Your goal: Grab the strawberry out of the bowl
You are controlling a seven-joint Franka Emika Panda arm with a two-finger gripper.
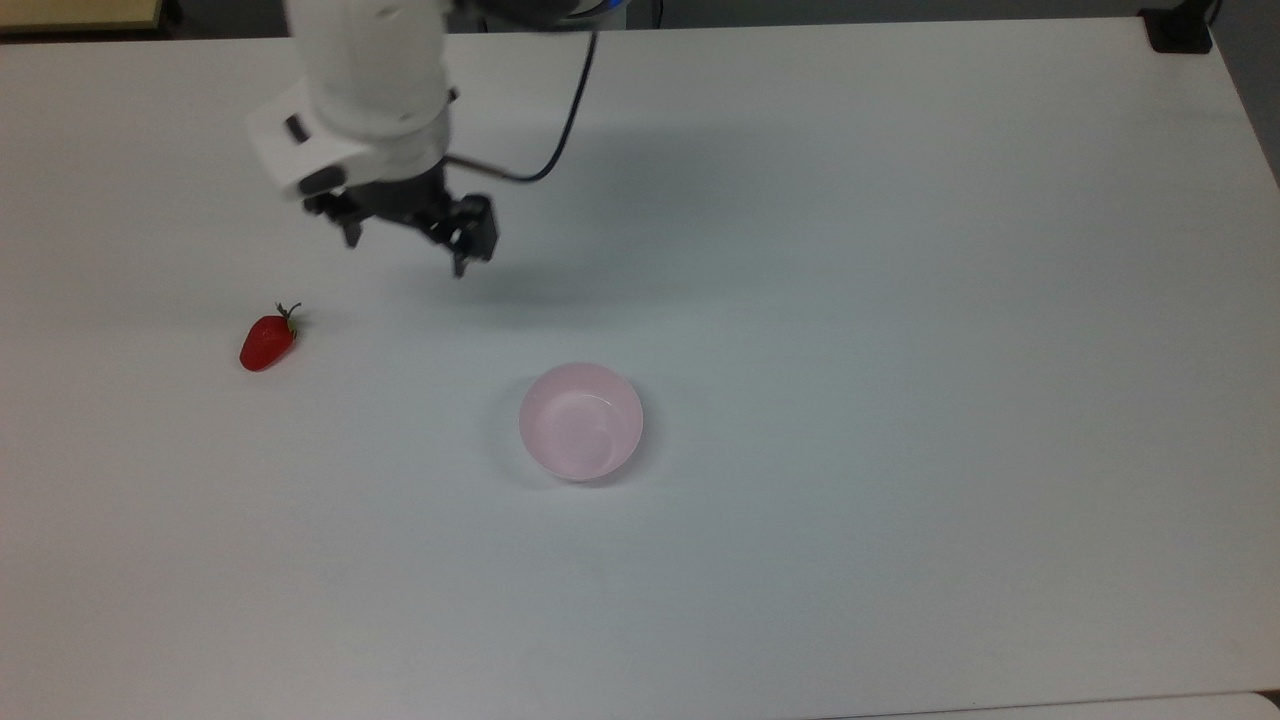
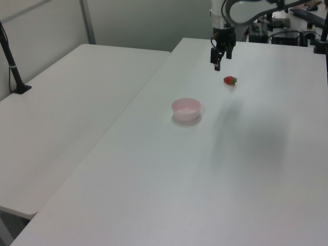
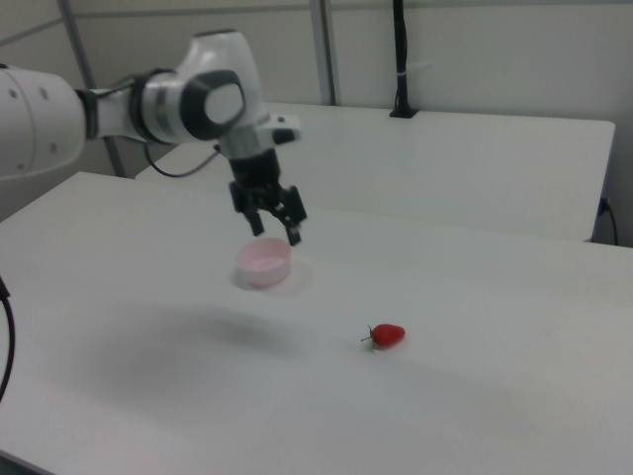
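The red strawberry (image 1: 268, 342) (image 2: 230, 80) (image 3: 388, 335) lies on its side on the white table (image 1: 900, 300), far out at the top view's left and well apart from the bowl. The pale pink bowl (image 1: 581, 421) (image 2: 186, 109) (image 3: 264, 263) stands upright near the table's middle with nothing in it. My gripper (image 1: 408, 245) (image 2: 219, 60) (image 3: 276, 233) hangs open and empty in the air, raised above the table between strawberry and bowl, touching neither.
A second white table (image 2: 72, 102) adjoins at the left view's left, with a black clamped post (image 2: 13, 64) on it. A black clamp (image 1: 1180, 30) sits at the table's far corner at the top view's right. A black cable (image 1: 560, 110) trails from my wrist.
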